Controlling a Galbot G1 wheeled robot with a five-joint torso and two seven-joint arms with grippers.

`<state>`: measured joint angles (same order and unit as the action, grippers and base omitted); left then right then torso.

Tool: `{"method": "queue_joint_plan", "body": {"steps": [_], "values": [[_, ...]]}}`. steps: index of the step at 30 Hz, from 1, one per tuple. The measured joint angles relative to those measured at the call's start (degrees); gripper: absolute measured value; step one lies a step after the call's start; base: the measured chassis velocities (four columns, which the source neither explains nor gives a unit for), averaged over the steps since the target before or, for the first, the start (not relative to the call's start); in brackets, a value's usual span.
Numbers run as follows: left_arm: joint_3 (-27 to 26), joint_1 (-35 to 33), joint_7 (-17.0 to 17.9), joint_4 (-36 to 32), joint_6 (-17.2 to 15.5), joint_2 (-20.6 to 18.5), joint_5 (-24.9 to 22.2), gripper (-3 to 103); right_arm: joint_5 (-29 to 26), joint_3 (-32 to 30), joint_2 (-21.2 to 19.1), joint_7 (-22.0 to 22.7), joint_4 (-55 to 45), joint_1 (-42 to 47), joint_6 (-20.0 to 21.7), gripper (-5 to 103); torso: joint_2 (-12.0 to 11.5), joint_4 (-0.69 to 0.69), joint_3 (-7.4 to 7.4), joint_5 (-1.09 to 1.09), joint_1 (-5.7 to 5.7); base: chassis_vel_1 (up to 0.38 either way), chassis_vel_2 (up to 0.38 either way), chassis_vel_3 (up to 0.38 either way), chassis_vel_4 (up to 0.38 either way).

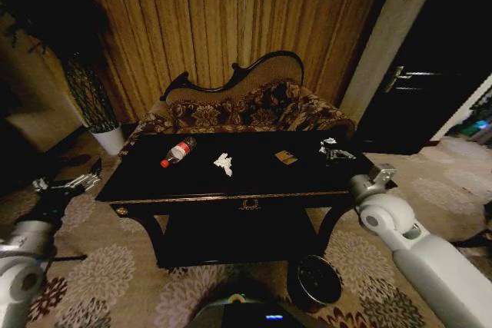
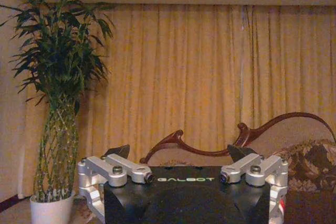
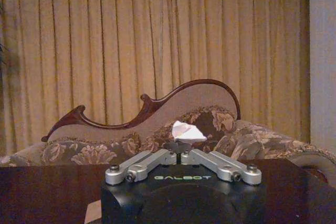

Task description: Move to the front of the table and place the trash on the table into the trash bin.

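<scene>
Right tool (image 3: 180, 152): jaws closed on crumpled white paper (image 3: 188, 132), raised above worktop (image 1: 146, 178); advise carrying it down to trash bin (image 1: 315, 280) below; left tool (image 1: 68, 182) open, empty, bottle (image 1: 177, 151) ahead.

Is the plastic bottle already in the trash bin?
No, the bottle lies on its side on the table, while the bin sits on the floor.

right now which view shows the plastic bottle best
The head view: the bottle lies in full on the table, left of the crumpled paper. The left wrist view catches a red sliver, perhaps the bottle; the right wrist view adds nothing.
</scene>
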<state>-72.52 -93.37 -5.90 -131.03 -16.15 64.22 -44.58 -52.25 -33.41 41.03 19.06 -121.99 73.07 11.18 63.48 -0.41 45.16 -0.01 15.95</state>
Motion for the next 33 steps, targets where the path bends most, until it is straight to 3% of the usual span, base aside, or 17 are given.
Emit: {"method": "queue_joint_plan", "body": {"steps": [18,33], "values": [[0.07,-0.34,-0.04,-0.94,-0.06,-0.01,0.15,100,1.40,-0.60,0.90,-0.22,-0.45,1.06,0.16,0,0.00,0.00,0.00,0.00,0.00,0.059,-0.052,-0.046,0.055],[0.03,-0.38,-0.53,-2.25,-0.04,0.27,0.24,100,1.80,-5.03,2.11,-2.13,-1.13,4.92,0.08,0,0.00,-0.01,0.00,0.01,0.00,0.099,-0.096,-0.094,0.093]]}}
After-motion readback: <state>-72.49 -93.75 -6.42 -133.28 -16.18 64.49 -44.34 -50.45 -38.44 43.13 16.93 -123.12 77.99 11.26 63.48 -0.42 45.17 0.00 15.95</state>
